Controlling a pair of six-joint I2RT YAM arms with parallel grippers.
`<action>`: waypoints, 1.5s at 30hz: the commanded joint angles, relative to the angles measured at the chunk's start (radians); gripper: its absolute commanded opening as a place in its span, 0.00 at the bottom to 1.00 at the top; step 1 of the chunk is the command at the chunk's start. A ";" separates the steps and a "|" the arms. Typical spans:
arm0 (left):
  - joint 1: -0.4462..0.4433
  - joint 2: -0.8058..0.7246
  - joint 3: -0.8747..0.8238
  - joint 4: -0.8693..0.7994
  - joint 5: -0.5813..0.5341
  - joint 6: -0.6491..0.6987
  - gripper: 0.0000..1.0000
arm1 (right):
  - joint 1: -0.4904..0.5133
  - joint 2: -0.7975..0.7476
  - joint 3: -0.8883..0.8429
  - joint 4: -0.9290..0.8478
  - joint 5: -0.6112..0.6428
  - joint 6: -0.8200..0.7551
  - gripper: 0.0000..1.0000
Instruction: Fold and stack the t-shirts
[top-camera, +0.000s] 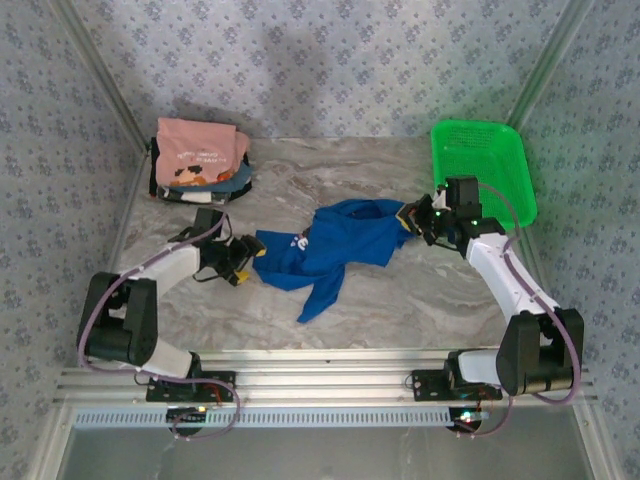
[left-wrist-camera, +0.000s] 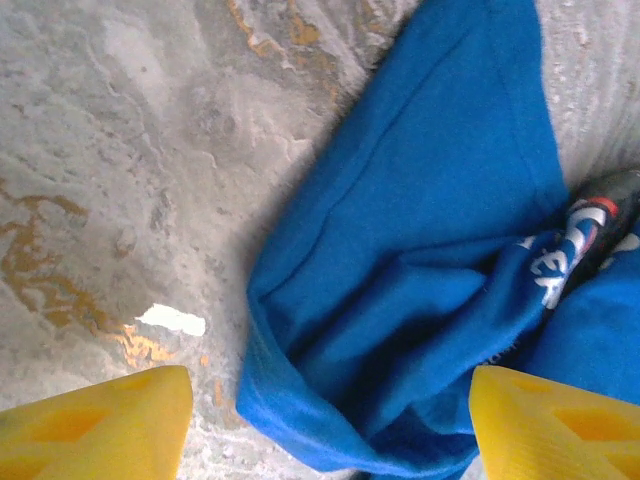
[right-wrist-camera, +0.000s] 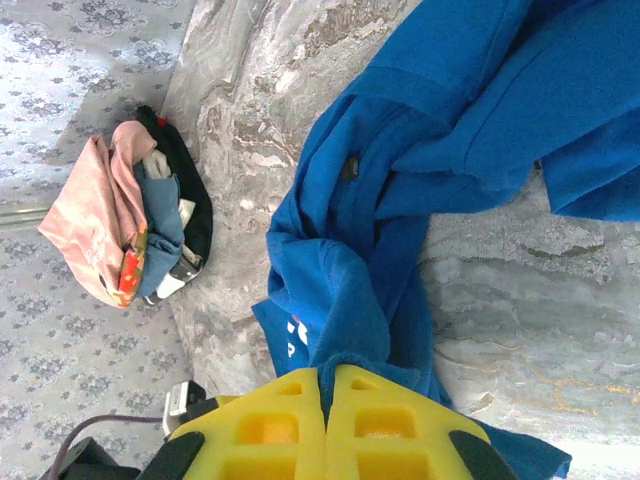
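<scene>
Your right gripper (right-wrist-camera: 325, 378) pinches one end of the blue tee (top-camera: 340, 245), anchoring it mid-counter (top-camera: 400, 300). Your left gripper (top-camera: 243, 262) stands spread at the opposite hem, likely to stretch it flat. The stack (top-camera: 200, 160) sits far-left.

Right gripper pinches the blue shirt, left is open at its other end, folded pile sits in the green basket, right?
No: the folded pile lies on the table at back left, apart from the green basket, as the top view shows. The rest holds.
</scene>
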 joint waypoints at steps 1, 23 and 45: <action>-0.017 0.047 0.032 0.013 0.032 -0.008 0.71 | 0.004 -0.025 0.012 -0.020 -0.015 -0.024 0.00; -0.105 0.209 0.308 -0.133 -0.029 0.157 0.00 | -0.003 -0.028 0.019 -0.021 -0.022 -0.051 0.00; 0.024 -0.096 0.759 -0.520 -0.151 0.328 0.00 | -0.213 0.109 0.443 -0.104 -0.090 -0.166 0.00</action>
